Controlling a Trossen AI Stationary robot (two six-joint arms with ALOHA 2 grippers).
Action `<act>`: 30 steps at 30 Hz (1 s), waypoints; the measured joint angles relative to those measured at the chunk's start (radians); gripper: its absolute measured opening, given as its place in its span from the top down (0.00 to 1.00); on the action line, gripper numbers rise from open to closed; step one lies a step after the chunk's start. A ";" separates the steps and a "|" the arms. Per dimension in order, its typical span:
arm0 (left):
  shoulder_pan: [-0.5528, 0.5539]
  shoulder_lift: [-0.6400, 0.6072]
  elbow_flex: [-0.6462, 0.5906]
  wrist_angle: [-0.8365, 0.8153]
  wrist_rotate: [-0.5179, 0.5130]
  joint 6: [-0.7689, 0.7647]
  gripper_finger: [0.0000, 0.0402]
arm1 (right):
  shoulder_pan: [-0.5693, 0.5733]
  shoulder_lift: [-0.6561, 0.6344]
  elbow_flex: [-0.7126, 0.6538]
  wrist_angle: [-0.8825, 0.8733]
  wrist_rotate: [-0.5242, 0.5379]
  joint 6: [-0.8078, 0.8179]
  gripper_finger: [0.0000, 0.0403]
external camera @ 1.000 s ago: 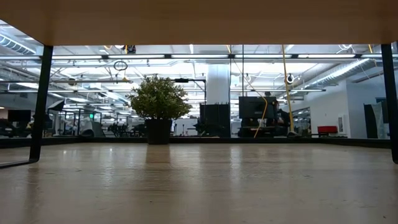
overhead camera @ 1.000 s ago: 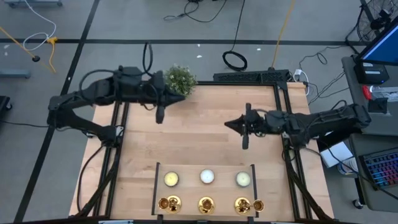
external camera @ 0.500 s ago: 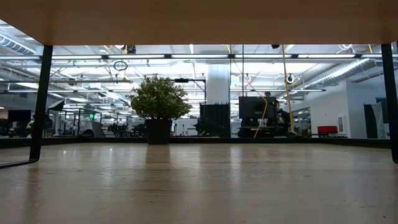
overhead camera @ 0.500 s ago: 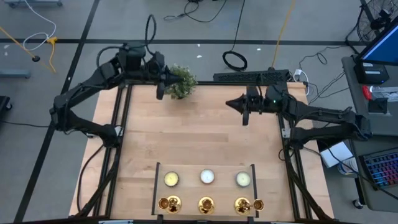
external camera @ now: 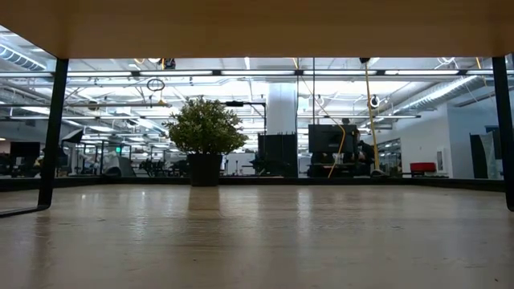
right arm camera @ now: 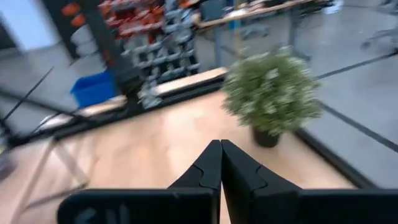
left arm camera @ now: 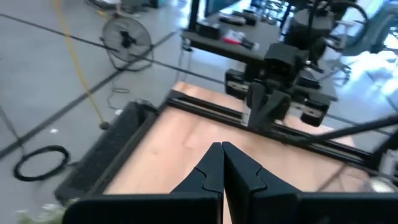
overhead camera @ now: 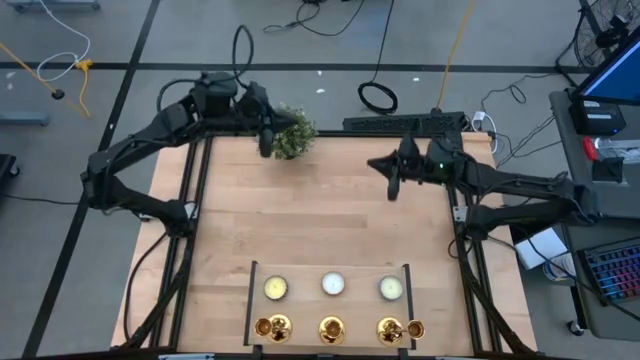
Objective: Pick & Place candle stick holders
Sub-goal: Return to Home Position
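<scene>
Beyond the table, the low view shows a wide workshop hall. The pale wooden worktop [overhead camera: 320,220] carries little. At the edge beside the low camera stands a black-framed shelf [overhead camera: 252,300]. Within its frame sit the three shiny gold candle stick holders [overhead camera: 332,327], in a row running along that edge. They are seen end-on from above, so I judge them upright with their stems pointing up.

The smaller gold piece [overhead camera: 415,329] seen beside the base of the holder nearest the right arm is that holder's own cup top. Three round candles [overhead camera: 332,284], one yellow and two pale, form a second row on the inward side of the holders.

Both arms are at the opposite edge, well apart from the shelf. The left gripper [overhead camera: 265,140] hangs at the far left corner just beside the bushy green potted plant [overhead camera: 292,130]. Its wrist view shows the fingers pressed together on nothing. The right gripper [overhead camera: 392,185] is towards the far right corner, also pinched shut and empty (its own camera looks across at the plant).

The right gripper looks somewhat nearer the holders. Any reach from either arm would cross bare wood and then pass over the candle row. The placing looks finished, with both arms still raised and moving.
</scene>
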 joint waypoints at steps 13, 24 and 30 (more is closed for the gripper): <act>-0.300 0.000 0.000 -0.017 -0.312 -0.019 1.00 | 0.349 -0.183 0.000 -0.290 0.082 0.082 1.00; -0.348 0.000 0.000 0.007 -0.372 -0.082 1.00 | 0.532 -0.407 -0.153 -0.268 0.316 0.091 1.00; -0.347 0.005 0.000 0.008 -0.375 -0.110 1.00 | 0.550 -0.539 -0.419 0.020 0.271 0.137 1.00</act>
